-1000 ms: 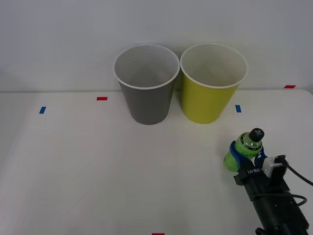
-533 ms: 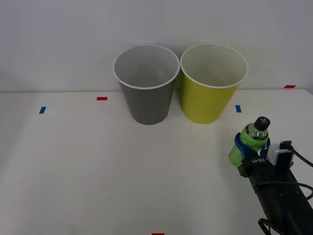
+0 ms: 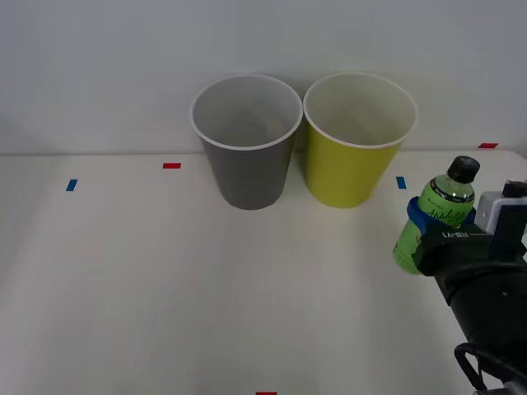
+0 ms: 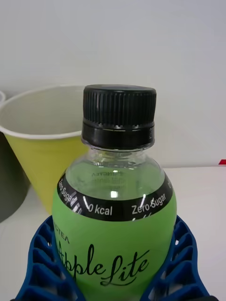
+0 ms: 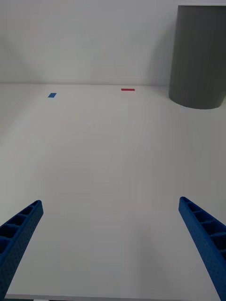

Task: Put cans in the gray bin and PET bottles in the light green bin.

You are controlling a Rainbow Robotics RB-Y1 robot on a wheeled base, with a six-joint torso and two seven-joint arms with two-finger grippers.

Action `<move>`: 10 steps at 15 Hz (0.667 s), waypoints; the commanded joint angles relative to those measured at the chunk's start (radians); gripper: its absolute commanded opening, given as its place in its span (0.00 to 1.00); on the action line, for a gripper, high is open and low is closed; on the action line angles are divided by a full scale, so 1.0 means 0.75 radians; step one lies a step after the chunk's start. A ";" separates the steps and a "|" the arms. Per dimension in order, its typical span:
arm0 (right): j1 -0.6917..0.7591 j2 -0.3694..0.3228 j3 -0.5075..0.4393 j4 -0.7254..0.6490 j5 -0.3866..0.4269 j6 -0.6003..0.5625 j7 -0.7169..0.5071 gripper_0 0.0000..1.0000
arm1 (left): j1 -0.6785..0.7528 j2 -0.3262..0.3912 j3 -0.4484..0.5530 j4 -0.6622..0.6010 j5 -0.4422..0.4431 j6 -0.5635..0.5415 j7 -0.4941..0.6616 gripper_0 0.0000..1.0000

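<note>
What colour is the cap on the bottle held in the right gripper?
Black, with a ribbed side; the cap on the bottle shows best in the right wrist view.

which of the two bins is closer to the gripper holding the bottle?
The light green bin, the right one of the pair. The right gripper holds the PET bottle just off its right side; the gray bin stands beyond it.

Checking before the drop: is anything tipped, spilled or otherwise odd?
Nothing stands out. Gray bin and green bin stand upright side by side; the capped bottle sits upright in the right gripper.
</note>
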 commanded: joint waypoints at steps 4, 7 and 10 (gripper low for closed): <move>-0.305 -0.052 -0.049 -0.103 -0.222 0.573 -0.060 0.00 | 0.000 0.000 0.000 0.000 0.000 0.000 0.000 1.00; -0.444 -0.039 -0.158 -0.103 -0.355 0.714 -0.071 0.00 | 0.000 0.000 0.000 0.000 0.000 0.000 0.000 1.00; -0.554 -0.017 -0.270 -0.103 -0.496 0.872 -0.075 0.00 | 0.000 0.000 0.000 0.000 0.000 0.000 0.000 1.00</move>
